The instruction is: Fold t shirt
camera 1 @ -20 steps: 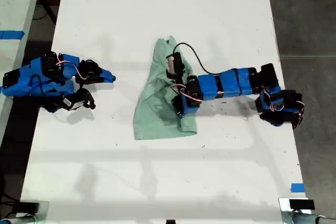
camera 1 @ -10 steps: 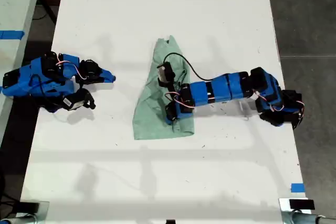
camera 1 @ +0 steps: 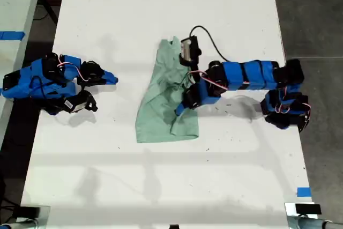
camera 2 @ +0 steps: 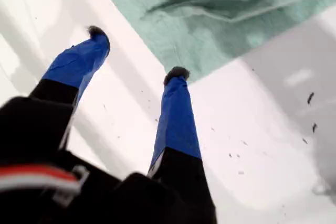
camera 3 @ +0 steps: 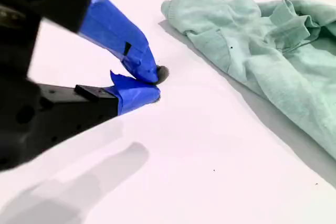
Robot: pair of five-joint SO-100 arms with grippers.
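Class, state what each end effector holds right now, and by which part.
Nothing is held. My first gripper is open just off the t shirt; my second gripper is shut and empty.

On the white desk [camera 1: 161, 186] the t shirt [camera 1: 161, 108] lies wrinkled near the middle, narrow end away from the camera, wide end nearer. An arm reaches in from the exterior view's right; its tool [camera 1: 181, 110], which I take for my first, sits over the shirt's edge on that side, and how wide its jaws stand I cannot tell. My second tool [camera 1: 110, 79] rests at the exterior view's left, well apart from the shirt, tips together.
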